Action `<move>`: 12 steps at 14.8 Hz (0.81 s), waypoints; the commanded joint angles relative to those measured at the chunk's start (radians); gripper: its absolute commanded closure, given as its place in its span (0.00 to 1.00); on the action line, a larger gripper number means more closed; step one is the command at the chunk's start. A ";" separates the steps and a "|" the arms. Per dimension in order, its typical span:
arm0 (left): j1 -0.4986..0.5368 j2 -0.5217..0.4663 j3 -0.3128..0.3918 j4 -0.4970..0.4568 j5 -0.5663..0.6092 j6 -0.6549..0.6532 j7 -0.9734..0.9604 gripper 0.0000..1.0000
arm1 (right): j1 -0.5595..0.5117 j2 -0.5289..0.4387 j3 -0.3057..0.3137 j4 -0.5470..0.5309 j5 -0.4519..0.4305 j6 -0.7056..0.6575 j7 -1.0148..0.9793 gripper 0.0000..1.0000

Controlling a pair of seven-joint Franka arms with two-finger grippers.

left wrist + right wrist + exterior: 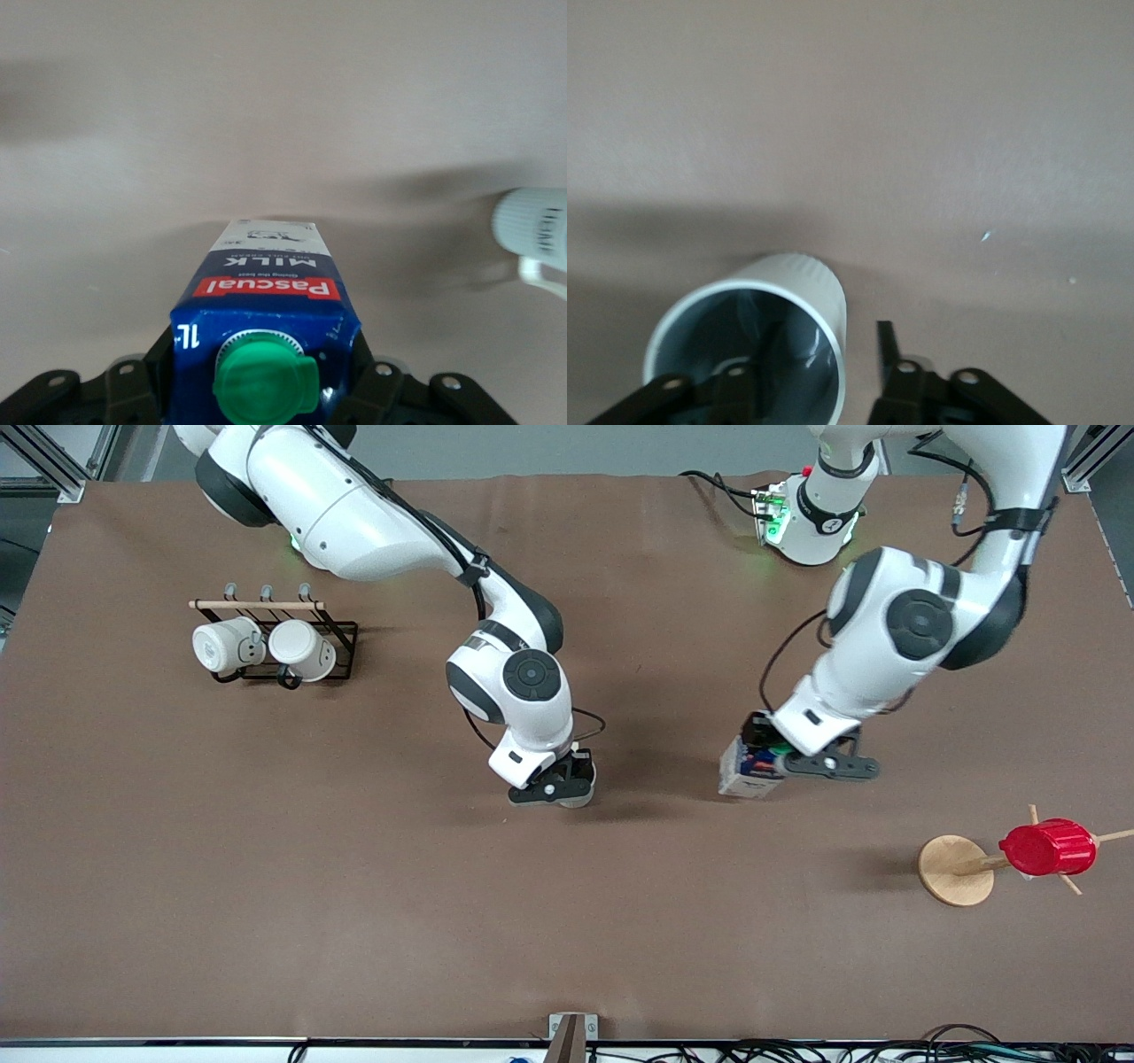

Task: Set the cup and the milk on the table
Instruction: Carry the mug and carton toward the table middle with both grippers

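Note:
The cup (585,777), cream-white with a grey inside (744,354), stands upright on the brown table (354,886) near its middle. My right gripper (567,788) is over it, open, one finger inside the cup and the other finger (884,350) outside, clear of the wall. The cup also shows in the left wrist view (532,228), with dark lettering and a small handle. My left gripper (760,766) is shut on the milk (747,772), a blue carton with red band and green cap (264,385), toward the left arm's end. I cannot tell whether its base touches the table.
A black wire rack (341,633) with two white mugs (266,646) stands toward the right arm's end. A red ribbed cup (1047,848) hangs on a wooden peg stand (952,871) toward the left arm's end, nearer the front camera than the milk.

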 commanded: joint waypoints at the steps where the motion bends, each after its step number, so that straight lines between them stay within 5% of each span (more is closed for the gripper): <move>1: -0.096 0.068 0.005 0.096 0.035 -0.064 -0.136 0.27 | -0.075 -0.117 0.036 -0.018 -0.014 -0.100 0.020 0.00; 4: -0.195 0.154 0.002 0.203 0.125 -0.109 -0.291 0.27 | -0.196 -0.270 0.042 -0.018 -0.012 -0.307 0.019 0.00; 9: -0.294 0.284 0.007 0.350 0.193 -0.144 -0.396 0.27 | -0.393 -0.447 0.023 -0.031 0.006 -0.462 -0.150 0.00; 12: -0.319 0.334 0.013 0.418 0.194 -0.146 -0.410 0.27 | -0.404 -0.562 -0.173 -0.031 0.196 -0.530 -0.389 0.00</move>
